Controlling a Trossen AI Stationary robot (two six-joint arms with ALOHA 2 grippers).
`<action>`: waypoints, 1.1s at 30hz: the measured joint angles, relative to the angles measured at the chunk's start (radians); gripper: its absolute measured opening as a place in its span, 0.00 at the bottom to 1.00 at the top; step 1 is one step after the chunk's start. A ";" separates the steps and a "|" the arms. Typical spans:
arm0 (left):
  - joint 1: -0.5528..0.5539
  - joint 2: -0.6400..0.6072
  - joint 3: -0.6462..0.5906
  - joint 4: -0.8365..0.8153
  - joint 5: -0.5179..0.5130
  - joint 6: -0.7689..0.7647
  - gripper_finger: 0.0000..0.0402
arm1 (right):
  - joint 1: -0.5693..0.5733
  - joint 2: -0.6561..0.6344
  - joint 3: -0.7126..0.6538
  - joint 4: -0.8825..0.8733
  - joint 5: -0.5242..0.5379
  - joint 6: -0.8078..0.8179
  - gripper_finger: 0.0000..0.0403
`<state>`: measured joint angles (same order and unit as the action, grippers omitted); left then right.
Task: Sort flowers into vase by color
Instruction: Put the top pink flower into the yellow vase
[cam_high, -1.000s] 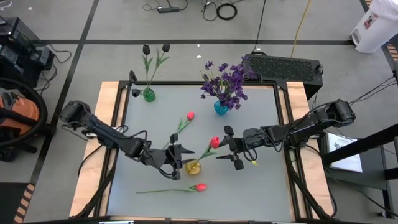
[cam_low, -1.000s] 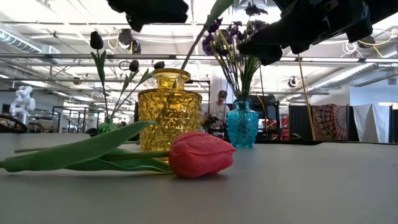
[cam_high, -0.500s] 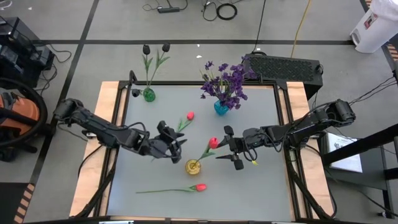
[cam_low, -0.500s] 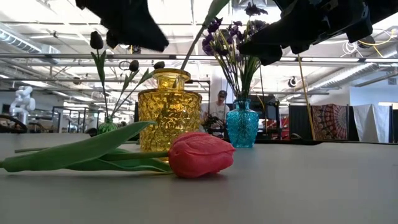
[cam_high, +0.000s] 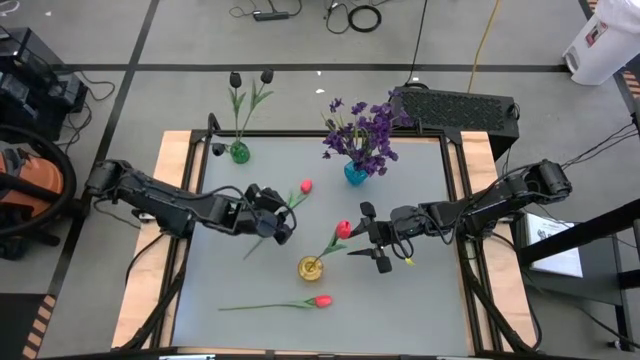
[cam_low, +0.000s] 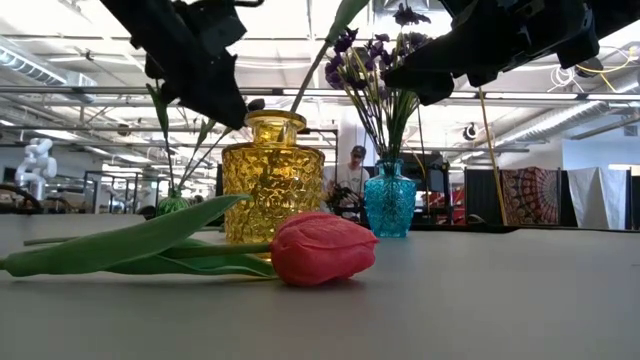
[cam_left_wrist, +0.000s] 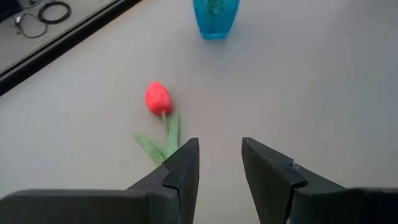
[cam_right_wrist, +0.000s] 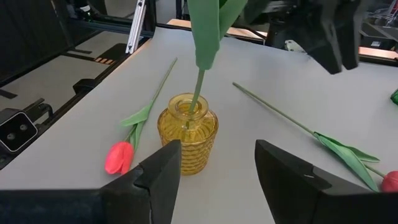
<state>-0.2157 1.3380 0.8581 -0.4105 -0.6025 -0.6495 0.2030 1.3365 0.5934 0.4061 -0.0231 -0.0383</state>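
Observation:
A yellow vase (cam_high: 310, 268) stands mid-table with one red tulip (cam_high: 345, 229) stuck in it by its stem (cam_right_wrist: 199, 87). A second red tulip (cam_high: 305, 186) lies flat on the table, its stem running toward the near left. My left gripper (cam_high: 272, 224) hovers open above that stem and its leaves (cam_left_wrist: 163, 146). A third red tulip (cam_high: 319, 300) lies near the front edge. My right gripper (cam_high: 373, 240) stays open to the right of the yellow vase (cam_right_wrist: 186, 140). Purple flowers stand in a blue vase (cam_high: 356, 173), and black tulips in a green vase (cam_high: 239, 152).
The blue vase (cam_left_wrist: 215, 15) stands beyond the loose tulip (cam_left_wrist: 158, 98) in the left wrist view. Wooden rails (cam_high: 180, 200) border the grey table on the left and right. A black block (cam_high: 455, 108) lies behind the far right corner.
My left gripper has gone from beside the yellow vase toward the table's far edge, over the loose red tulip's stem. It has rolled and tipped on the way. Its fingers stay open. The flowers and vases have not moved.

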 joint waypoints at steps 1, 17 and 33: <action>0.008 0.000 0.000 0.000 0.000 0.000 0.32 | 0.000 0.000 0.000 0.000 0.000 0.000 0.49; 0.216 0.173 0.000 -0.054 0.246 -0.002 0.32 | 0.000 0.000 0.000 0.000 0.000 0.000 0.49; 0.306 0.308 0.000 -0.052 0.449 -0.002 0.32 | 0.000 0.000 0.000 0.000 0.000 0.000 0.49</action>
<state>0.0906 1.6460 0.8577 -0.4625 -0.1530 -0.6511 0.2031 1.3365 0.5934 0.4061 -0.0227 -0.0383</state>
